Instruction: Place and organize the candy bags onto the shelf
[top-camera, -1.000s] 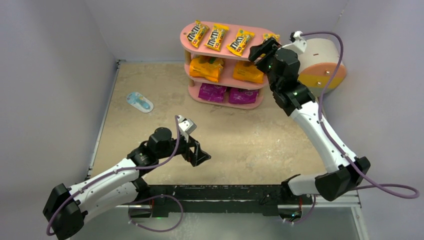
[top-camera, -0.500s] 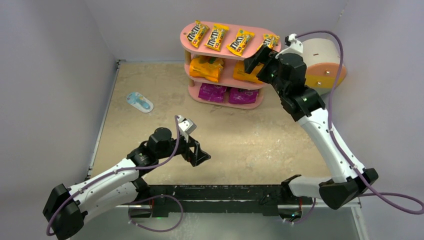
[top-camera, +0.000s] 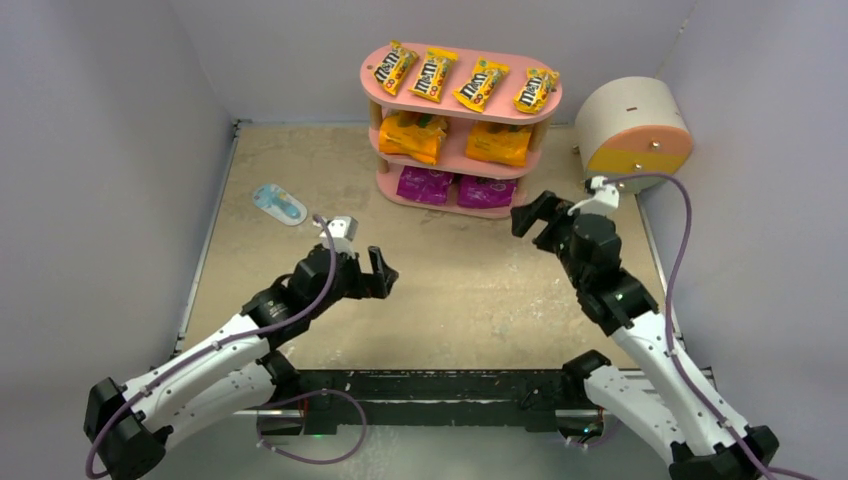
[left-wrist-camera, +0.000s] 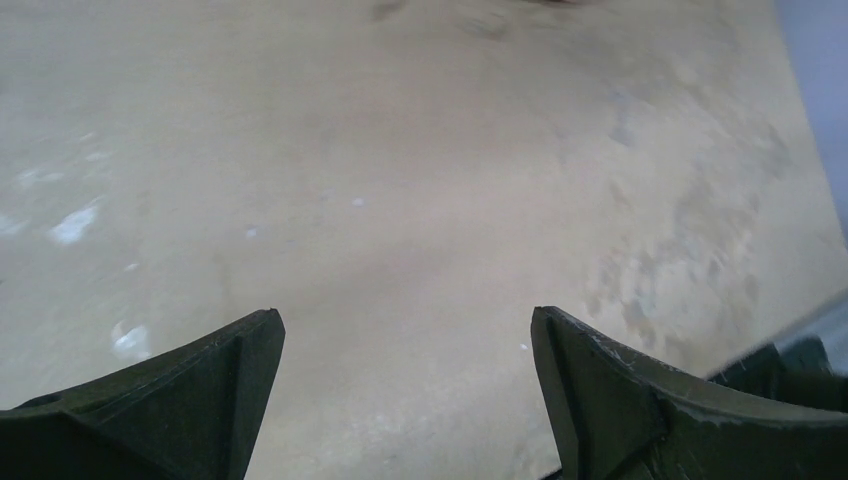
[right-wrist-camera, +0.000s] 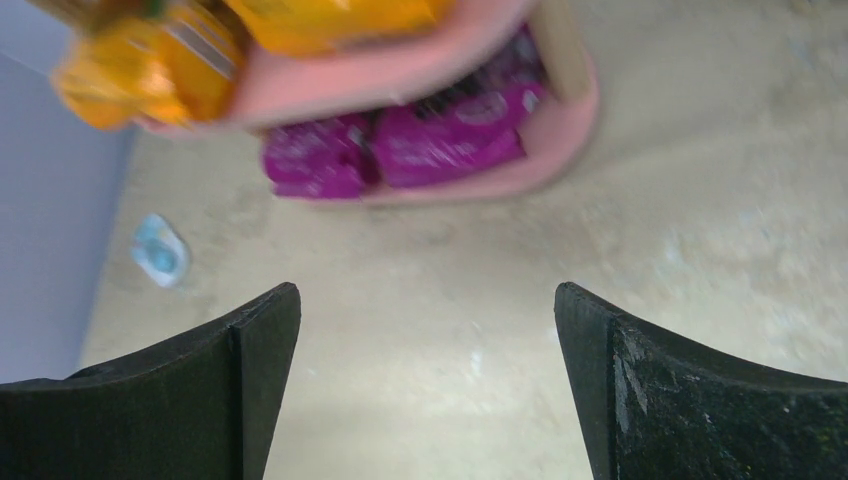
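The pink shelf (top-camera: 458, 68) stands at the back of the table. Several yellow M&M's packets (top-camera: 481, 84) lie in a row on its top board. Two orange bags (top-camera: 413, 135) sit on the middle tier and two purple bags (top-camera: 425, 184) on the bottom tier. My right gripper (top-camera: 528, 215) is open and empty, over the table just in front of the shelf's right end. The right wrist view shows its spread gripper (right-wrist-camera: 427, 300) below the purple bags (right-wrist-camera: 450, 140) and the shelf's bottom board (right-wrist-camera: 575, 130). My left gripper (top-camera: 385, 275) is open and empty over bare table, as its wrist view (left-wrist-camera: 405, 325) shows.
A flat light-blue-and-white item (top-camera: 279, 204) lies on the table at the left, also in the right wrist view (right-wrist-camera: 160, 250). A round cream drawer unit (top-camera: 633, 127) with pink and yellow fronts stands right of the shelf. Grey walls enclose the table on three sides.
My right arm has drawn back and down from the shelf's top right end, leaving a yellow packet lying there. My left gripper has shifted a little back and left.
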